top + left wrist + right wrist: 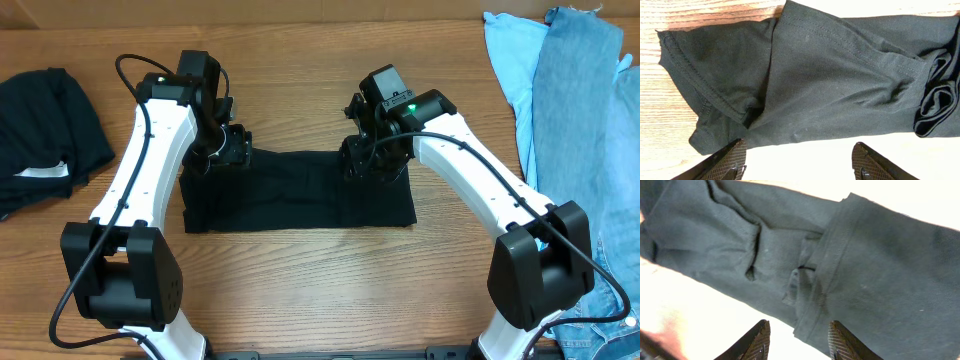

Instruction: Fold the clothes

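Observation:
A black short-sleeved T-shirt lies folded into a wide band across the middle of the wooden table. My left gripper hovers over its upper left corner. In the left wrist view the left gripper is open, with the sleeve and hem beyond its fingertips and nothing between them. My right gripper is over the upper right part of the shirt. In the right wrist view the right gripper has its jaws apart, above a folded fabric edge that it does not pinch.
Another black garment with a white label lies at the left edge. A light-blue garment and a denim-blue one lie along the right side. Bare wood shows in front of the shirt.

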